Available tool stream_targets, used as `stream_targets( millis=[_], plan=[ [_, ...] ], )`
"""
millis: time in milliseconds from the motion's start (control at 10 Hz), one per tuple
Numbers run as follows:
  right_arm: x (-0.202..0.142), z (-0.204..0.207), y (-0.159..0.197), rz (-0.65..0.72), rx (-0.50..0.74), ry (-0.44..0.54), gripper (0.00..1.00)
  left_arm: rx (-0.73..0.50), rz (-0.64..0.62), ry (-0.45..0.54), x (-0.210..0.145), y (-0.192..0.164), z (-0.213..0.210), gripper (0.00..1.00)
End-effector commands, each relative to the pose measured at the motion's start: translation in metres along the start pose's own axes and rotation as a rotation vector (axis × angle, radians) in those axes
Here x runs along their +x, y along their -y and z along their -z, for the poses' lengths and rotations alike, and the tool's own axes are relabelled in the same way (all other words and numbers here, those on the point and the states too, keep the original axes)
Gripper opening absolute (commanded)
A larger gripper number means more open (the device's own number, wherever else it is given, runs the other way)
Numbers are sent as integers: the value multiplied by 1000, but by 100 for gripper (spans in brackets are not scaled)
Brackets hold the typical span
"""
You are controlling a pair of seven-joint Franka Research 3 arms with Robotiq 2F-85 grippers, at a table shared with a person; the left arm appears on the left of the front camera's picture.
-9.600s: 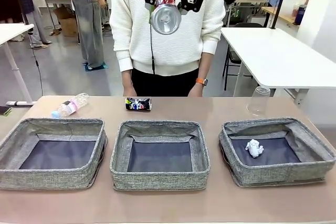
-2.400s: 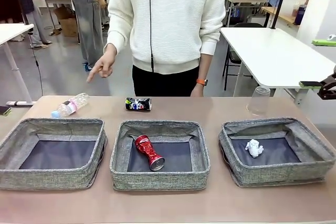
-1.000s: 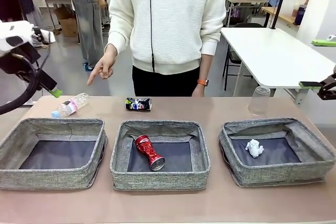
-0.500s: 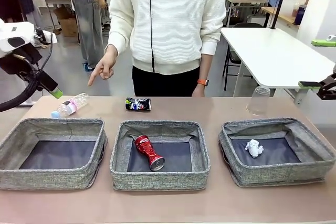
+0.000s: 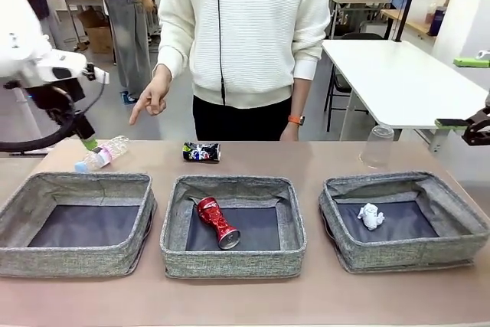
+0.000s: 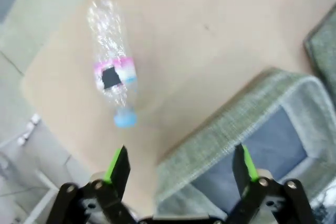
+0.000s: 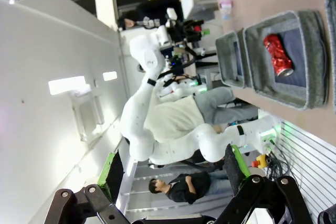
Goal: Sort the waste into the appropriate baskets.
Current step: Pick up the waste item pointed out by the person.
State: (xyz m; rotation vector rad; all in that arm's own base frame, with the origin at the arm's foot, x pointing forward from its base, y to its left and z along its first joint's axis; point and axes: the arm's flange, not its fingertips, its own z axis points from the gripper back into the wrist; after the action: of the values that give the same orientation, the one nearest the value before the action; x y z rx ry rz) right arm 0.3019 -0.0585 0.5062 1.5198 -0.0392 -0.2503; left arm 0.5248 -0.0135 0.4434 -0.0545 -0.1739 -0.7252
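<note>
Tan desk (image 5: 321, 296), crowded lab behind. Three baskets (image 5: 233, 262) across lower frame. Two cans: red can (image 5: 217, 222), dark can (image 5: 201, 152). One bottle (image 5: 102, 154), one cup (image 5: 377, 147), one wad (image 5: 370, 216). Left hand (image 6: 178, 156), right hand (image 7: 173, 169) both spread, empty.

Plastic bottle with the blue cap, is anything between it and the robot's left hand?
Nothing visible does. The open left hand hovers over the clear plastic bottle, which lies alone on the table beside the left basket.

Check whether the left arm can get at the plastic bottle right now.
Probably yes: the left gripper hangs open close above the bottle, which lies on bare table behind the left basket, with nothing between them.
</note>
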Motion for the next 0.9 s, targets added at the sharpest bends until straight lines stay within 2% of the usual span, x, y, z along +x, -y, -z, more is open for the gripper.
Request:
stream_targets(
  millis=[0,100,200,500,800],
  plan=[
    [-1,0,-6,17,24,3,100,37,42,8,20,-30,3,100],
    [-1,0,-6,17,24,3,100,100,14,-16,28,-45,20,100],
    [-1,0,-6,17,24,3,100,110,-8,-59,34,-57,38,100],
    [-1,0,-6,17,24,3,100,-15,-13,-34,45,-80,76,100],
    [-1,0,-6,17,24,3,100,-62,-48,-61,52,-92,107,100]
  ],
)
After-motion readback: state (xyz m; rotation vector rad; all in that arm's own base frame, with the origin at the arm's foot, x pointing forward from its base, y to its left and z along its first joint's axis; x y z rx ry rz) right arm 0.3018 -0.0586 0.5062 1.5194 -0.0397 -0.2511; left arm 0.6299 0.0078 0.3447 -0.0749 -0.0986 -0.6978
